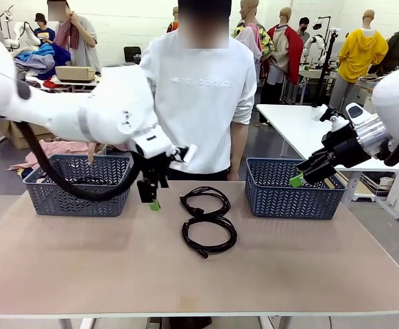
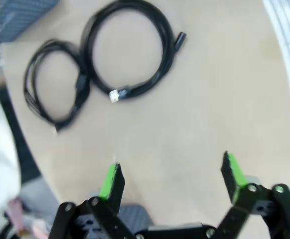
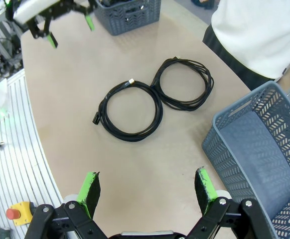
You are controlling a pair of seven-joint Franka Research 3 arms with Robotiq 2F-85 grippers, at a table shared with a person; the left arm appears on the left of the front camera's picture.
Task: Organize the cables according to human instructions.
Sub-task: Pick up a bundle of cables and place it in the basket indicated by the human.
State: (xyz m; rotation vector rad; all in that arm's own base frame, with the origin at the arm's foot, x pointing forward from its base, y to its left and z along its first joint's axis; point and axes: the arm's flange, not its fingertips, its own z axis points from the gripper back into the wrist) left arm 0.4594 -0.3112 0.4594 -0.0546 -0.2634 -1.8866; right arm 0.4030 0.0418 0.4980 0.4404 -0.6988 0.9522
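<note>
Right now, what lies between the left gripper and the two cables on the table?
Nothing: the left wrist view shows bare tabletop between the open left gripper and the cables.

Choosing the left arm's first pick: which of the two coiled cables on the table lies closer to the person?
The far cable, toward the person side of the table; the other cable lies robot-side of it, meeting it.

Two glossy white arms (image 1: 110, 110), a thick black hose (image 1: 42, 164), black fingers (image 3: 91, 188) with bright green pads (image 3: 204, 183)
</note>
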